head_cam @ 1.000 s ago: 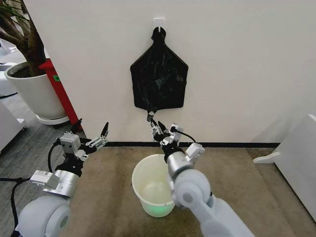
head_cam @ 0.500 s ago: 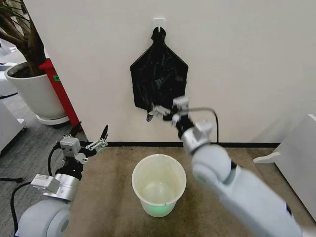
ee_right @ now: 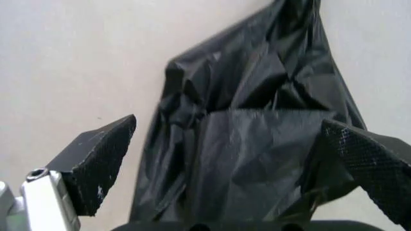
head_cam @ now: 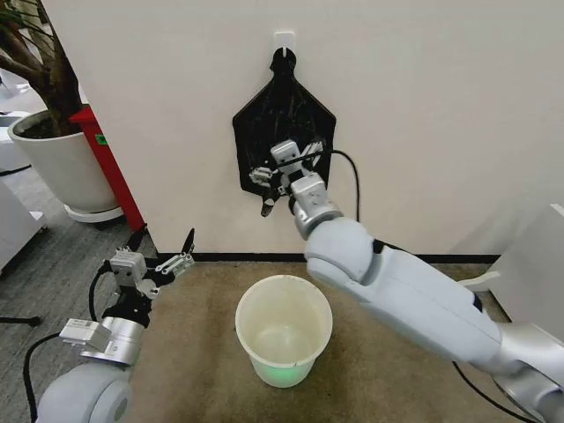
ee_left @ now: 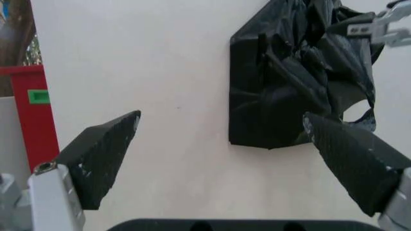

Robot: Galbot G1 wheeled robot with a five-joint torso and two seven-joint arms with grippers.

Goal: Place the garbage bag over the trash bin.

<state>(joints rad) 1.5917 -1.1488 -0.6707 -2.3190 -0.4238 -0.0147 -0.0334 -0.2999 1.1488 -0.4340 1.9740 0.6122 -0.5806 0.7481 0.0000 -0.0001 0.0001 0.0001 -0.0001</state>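
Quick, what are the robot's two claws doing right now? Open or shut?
Left gripper: open, holding nothing, raised in front of the wall.
Right gripper: open, holding nothing, up at the black bag bundle on the wall.

My right tool (head_cam: pixel 284 167) covers the middle of the garbage bag (head_cam: pixel 264 123). The potted plant (head_cam: pixel 40 132) at ten o'clock is cut by the edge. My right forearm hides the floor behind it.
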